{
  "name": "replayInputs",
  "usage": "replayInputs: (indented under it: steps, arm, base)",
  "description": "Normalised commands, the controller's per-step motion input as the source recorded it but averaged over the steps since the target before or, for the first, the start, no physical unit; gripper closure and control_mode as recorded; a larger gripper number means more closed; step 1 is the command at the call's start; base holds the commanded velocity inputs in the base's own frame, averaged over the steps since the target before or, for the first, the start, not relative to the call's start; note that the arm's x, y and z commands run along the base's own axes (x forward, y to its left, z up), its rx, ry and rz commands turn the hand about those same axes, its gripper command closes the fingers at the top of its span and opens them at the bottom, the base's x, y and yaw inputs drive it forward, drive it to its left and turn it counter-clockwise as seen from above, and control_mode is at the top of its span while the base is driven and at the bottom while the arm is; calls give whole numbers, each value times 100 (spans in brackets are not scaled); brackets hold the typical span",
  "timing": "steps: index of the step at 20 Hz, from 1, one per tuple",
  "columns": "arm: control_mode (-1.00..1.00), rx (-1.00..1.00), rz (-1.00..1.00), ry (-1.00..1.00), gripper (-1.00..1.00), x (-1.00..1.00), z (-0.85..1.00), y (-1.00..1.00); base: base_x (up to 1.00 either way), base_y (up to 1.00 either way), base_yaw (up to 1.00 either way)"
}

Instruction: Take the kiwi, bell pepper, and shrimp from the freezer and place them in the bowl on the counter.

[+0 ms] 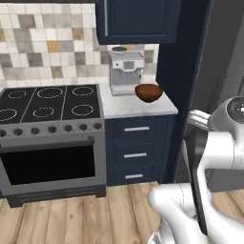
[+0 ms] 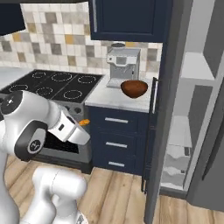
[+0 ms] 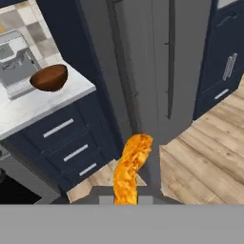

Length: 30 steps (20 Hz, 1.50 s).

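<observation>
We can see the fingertips themselves: the shrimp (image 3: 130, 167) rises from between them and its lower end runs off the hand view's bottom. In the right base view, the shrimp (image 2: 84, 122) is a tiny orange speck beyond the white wrist.

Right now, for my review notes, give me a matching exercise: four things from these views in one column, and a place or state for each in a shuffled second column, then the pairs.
Things:
1. curved orange shrimp
2. round reddish-brown wooden bowl
3. silver coffee machine
4. tall grey freezer door

Places or states:
A. against the tiled wall, behind the bowl
B. standing open
C. held in the shut gripper
D. on the white marbled counter, near its front edge

Pairs: 1-C, 2-D, 3-A, 4-B
</observation>
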Motion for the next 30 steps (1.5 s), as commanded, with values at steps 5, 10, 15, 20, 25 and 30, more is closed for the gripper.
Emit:
replayInputs:
  steps: [5,10,15,20,25,30]
  arm:
    - [100,0,0,0,100,0,0,0]
    - [100,0,0,0,100,0,0,0]
    - [100,0,0,0,100,0,0,0]
    - [-100,0,-1,1,100,15,-5,-5]
    - [-100,1,-1,13,100,75,-32,-44]
    - [-100,8,0,16,100,65,-71,-46]
  base:
    - [100,41,0]
    - [100,4,-1]
    - [100,2,-6]
    - [75,-5,-5]
    - [0,0,0]
    - [0,0,0]
